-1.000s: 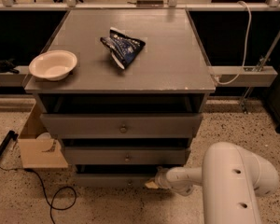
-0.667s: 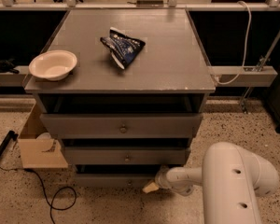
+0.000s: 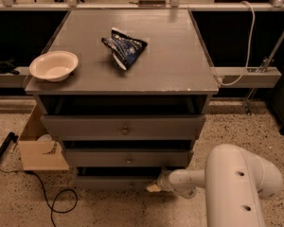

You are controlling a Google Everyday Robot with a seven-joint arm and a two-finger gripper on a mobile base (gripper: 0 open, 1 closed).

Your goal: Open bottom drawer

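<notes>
The grey cabinet has three drawers with small round knobs. The bottom drawer is the lowest, narrowest front, close to the floor. My gripper sits at that drawer's right part, just right of its centre, at the end of the white arm reaching in from the lower right. The middle drawer and top drawer stand above it.
On the cabinet top lie a white bowl at the left and a dark blue snack bag in the middle. A cardboard box stands on the floor at the left, with a black cable near it.
The gripper has closed slightly, staying in place at the bottom drawer's front; the drawers look unchanged.
</notes>
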